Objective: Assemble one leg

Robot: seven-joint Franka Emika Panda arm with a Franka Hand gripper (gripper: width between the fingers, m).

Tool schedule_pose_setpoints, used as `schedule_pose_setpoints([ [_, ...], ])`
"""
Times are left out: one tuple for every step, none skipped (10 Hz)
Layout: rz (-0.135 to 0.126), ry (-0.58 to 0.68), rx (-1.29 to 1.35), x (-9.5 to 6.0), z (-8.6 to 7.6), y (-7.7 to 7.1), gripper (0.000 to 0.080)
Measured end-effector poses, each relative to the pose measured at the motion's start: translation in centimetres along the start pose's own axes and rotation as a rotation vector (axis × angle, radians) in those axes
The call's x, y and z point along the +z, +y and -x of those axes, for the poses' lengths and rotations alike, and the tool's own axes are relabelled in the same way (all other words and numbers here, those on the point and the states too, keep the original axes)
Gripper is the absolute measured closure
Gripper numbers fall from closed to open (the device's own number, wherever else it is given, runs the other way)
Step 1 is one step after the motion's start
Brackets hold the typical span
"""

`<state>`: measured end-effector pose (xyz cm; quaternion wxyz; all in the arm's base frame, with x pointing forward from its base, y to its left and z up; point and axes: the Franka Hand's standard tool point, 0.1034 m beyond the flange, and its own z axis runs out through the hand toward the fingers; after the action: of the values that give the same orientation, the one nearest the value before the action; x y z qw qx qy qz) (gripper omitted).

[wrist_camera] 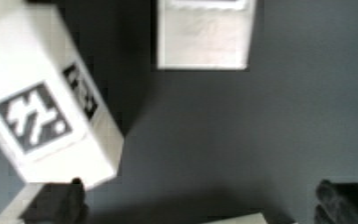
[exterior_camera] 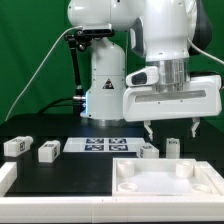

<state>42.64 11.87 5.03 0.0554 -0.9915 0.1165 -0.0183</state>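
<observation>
Several small white legs with black-and-white tags lie on the black table: two toward the exterior view's left (exterior_camera: 15, 146) (exterior_camera: 47, 152) and two under the arm (exterior_camera: 148, 150) (exterior_camera: 173, 146). My gripper (exterior_camera: 171, 127) hangs open just above those two, holding nothing. In the wrist view the gripper (wrist_camera: 202, 203) is open, with dark fingertips (wrist_camera: 55, 200) wide apart and bare table between them. One tagged leg (wrist_camera: 48, 105) lies close beside one fingertip, outside the jaws. Another white leg (wrist_camera: 202, 35) lies farther off.
The large white square tray-like piece (exterior_camera: 160, 182) lies in front of the gripper; its corner (wrist_camera: 250, 217) shows in the wrist view. The marker board (exterior_camera: 100, 145) lies flat mid-table. A white rim (exterior_camera: 8, 177) borders the table at the exterior view's left.
</observation>
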Motion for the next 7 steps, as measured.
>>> schedule_pose_setpoints([
  [-0.003, 0.001, 0.041, 0.0, 0.2, -0.3, 0.0151],
  [-0.007, 0.001, 0.079, 0.0, 0.1, -0.3, 0.0151],
  [-0.005, -0.009, 0.062, 0.0, 0.2, -0.3, 0.0151],
  [-0.004, -0.013, 0.041, 0.1, 0.4, -0.5, 0.0151],
  [0.003, -0.048, 0.017, 0.2, 0.7, -0.4, 0.0151],
  [0.02, -0.163, -0.016, 0.2, 1.2, -0.1, 0.0151],
  [0.025, -0.237, -0.017, 0.0, 1.1, -0.3, 0.0151],
])
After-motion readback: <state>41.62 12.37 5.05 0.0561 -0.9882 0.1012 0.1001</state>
